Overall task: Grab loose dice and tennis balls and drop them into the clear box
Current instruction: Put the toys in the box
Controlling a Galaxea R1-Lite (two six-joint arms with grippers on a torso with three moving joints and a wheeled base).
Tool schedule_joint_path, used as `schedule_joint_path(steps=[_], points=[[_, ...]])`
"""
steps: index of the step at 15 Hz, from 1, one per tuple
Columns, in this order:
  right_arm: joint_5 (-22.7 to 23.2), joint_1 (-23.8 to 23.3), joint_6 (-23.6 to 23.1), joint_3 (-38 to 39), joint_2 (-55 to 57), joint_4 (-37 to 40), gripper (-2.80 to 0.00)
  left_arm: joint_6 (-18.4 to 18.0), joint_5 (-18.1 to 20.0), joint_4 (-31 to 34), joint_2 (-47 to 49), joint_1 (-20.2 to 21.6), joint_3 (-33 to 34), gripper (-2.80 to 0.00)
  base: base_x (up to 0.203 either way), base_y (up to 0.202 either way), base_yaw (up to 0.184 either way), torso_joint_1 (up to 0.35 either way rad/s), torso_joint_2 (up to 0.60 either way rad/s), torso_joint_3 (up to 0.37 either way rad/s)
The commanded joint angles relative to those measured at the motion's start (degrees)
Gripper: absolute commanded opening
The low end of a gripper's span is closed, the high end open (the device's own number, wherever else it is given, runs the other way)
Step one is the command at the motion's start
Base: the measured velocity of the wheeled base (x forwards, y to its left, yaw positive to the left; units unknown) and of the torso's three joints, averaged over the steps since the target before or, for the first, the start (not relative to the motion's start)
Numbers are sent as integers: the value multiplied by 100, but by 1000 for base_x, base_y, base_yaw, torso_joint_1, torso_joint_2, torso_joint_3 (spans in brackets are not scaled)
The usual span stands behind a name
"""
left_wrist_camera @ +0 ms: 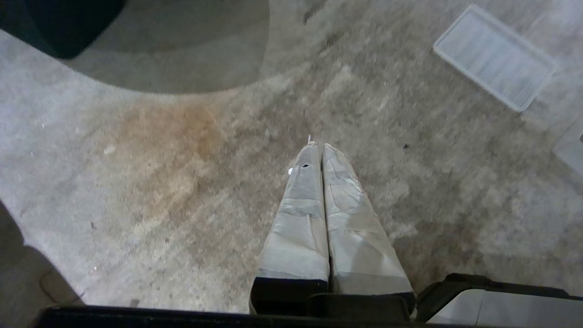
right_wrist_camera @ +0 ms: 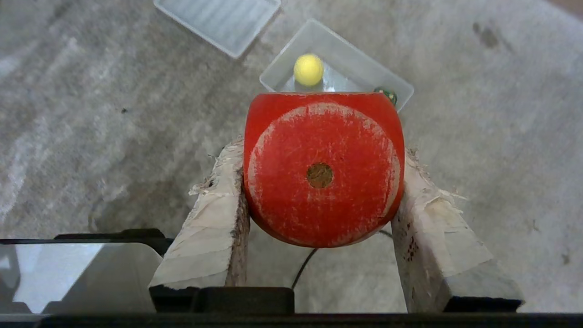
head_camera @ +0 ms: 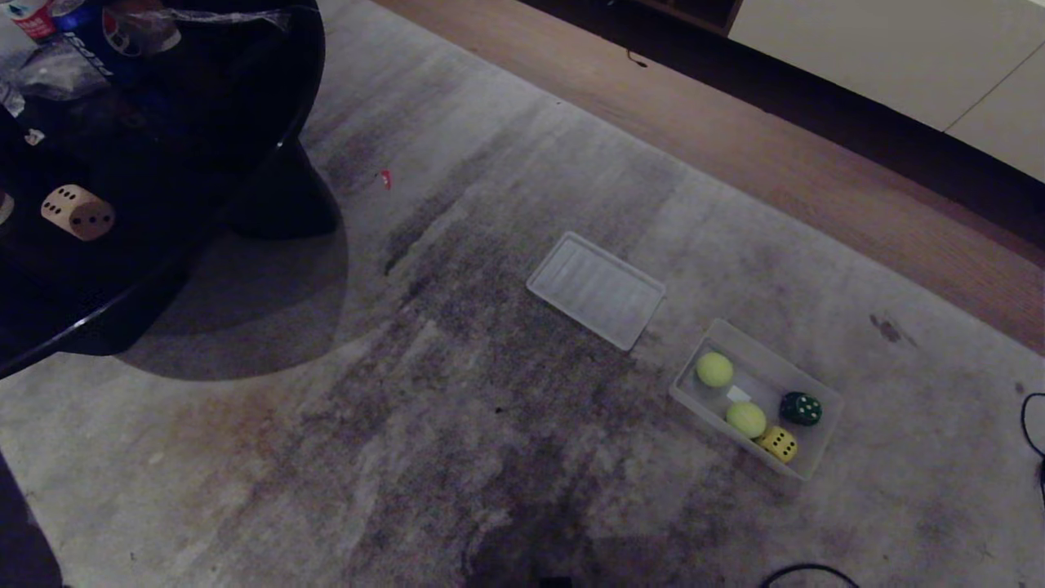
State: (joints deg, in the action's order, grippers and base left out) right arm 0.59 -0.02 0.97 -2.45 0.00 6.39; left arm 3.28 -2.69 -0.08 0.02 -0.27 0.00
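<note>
My right gripper (right_wrist_camera: 321,150) is shut on a red die (right_wrist_camera: 322,168), its one-pip face towards the wrist camera, held above the carpet short of the clear box (right_wrist_camera: 364,64). In the head view the clear box (head_camera: 804,469) sits on the carpet at the right and holds two tennis balls (head_camera: 714,369) (head_camera: 745,419), a dark green die (head_camera: 800,408) and a yellow die (head_camera: 779,443). A tan wooden die (head_camera: 77,212) lies on the black table at the left. My left gripper (left_wrist_camera: 319,146) hangs shut over bare carpet, holding nothing. Neither arm shows in the head view.
A flat ribbed translucent lid (head_camera: 596,290) lies on the carpet just left of the box. The black round table (head_camera: 269,163) with bottles and wrappers fills the upper left. Black cables (head_camera: 1033,433) trail at the right edge. Wooden floor (head_camera: 735,139) runs beyond the carpet.
</note>
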Motion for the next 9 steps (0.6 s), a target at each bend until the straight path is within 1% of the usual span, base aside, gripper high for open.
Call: schedule_joint_path(steps=[1,9], points=[[2,0,0,-1,9,-6,-280,6,-3,-1,6,-4,9,-280,0,0,0,0,4,-203],[2,-6,-9,8,9,-7,-280,24,-21,-1,6,0,9,-280,0,0,0,3,2,-197]])
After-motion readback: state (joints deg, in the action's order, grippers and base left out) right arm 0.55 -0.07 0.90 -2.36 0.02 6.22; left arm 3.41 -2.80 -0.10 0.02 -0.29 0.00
